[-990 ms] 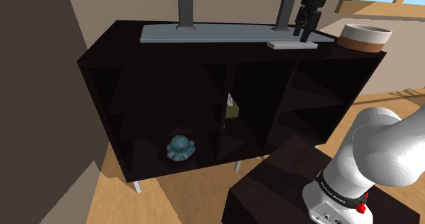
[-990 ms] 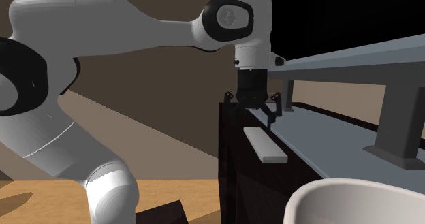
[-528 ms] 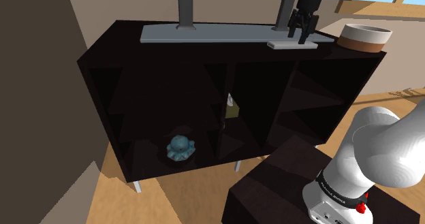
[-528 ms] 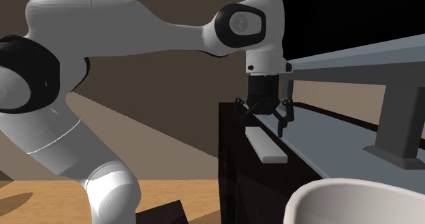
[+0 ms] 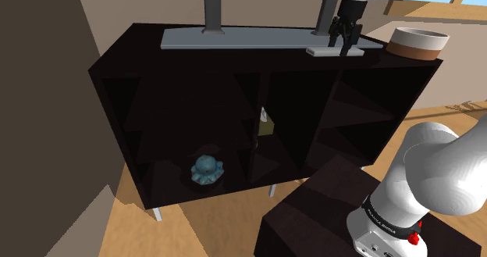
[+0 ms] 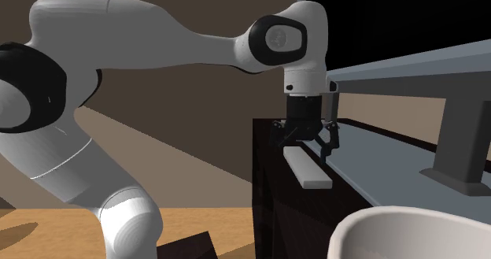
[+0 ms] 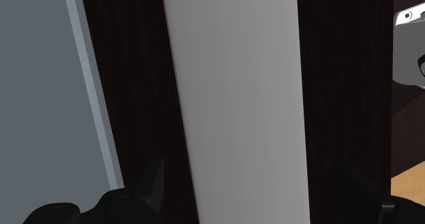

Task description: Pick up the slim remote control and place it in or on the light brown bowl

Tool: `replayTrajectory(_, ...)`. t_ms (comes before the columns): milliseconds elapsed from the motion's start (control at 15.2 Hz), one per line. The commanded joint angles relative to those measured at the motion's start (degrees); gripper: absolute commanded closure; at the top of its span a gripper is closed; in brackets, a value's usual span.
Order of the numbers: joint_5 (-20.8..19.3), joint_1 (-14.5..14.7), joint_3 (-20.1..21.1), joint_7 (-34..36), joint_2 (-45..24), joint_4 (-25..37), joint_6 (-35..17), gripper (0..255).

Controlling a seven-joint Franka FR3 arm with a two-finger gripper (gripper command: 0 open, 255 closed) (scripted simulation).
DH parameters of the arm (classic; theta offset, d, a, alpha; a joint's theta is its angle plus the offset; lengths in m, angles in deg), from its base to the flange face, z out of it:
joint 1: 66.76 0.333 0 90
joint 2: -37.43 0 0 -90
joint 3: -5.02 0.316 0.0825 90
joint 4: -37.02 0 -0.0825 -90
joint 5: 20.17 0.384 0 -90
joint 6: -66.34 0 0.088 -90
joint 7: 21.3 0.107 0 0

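The slim remote (image 5: 335, 51) is a pale grey bar lying flat on top of the dark cabinet (image 5: 140, 41), beside the grey TV base. My gripper (image 5: 343, 40) points straight down just over the remote's far end (image 6: 297, 152), open. In the wrist view the remote (image 7: 238, 100) runs lengthwise between my two fingertips (image 7: 154, 180), which stand wide on either side without touching it. The light brown bowl (image 5: 420, 43), white inside, stands on the cabinet top at the shoulder view's right of the remote. Its pale rim (image 6: 409, 227) is close to the second exterior camera.
A grey TV base (image 5: 234, 38) with two posts (image 5: 212, 5) lies along the cabinet top right beside the remote (image 6: 308, 168). The cabinet's open shelves hold a blue figure (image 5: 207, 169) and a small yellowish item (image 5: 266, 123). My stand (image 5: 312, 224) is on the wooden floor.
My gripper has come down toward the remote and shifted slightly over its end, staying open. The remote and bowl have not moved.
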Motion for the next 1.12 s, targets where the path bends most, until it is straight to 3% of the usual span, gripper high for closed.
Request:
replayTrajectory(0, -0.01, 0.0, -0.01, 0.0, 0.01, -0.03, -0.03, 0)
replayTrajectory(66, 0.0, 0.0, 0.0, 0.0, 0.01, -0.02, -0.01, 0)
replayTrajectory(132, 0.0, 0.0, 0.0, 0.0, 0.01, -0.02, -0.01, 255)
replayTrajectory(726, 0.0, -0.01, 0.0, 0.0, 0.01, -0.03, -0.03, 255)
replayTrajectory(1056, 0.66, 0.4, 0.37, -0.49, -1.09, 4.63, 3.6, 255)
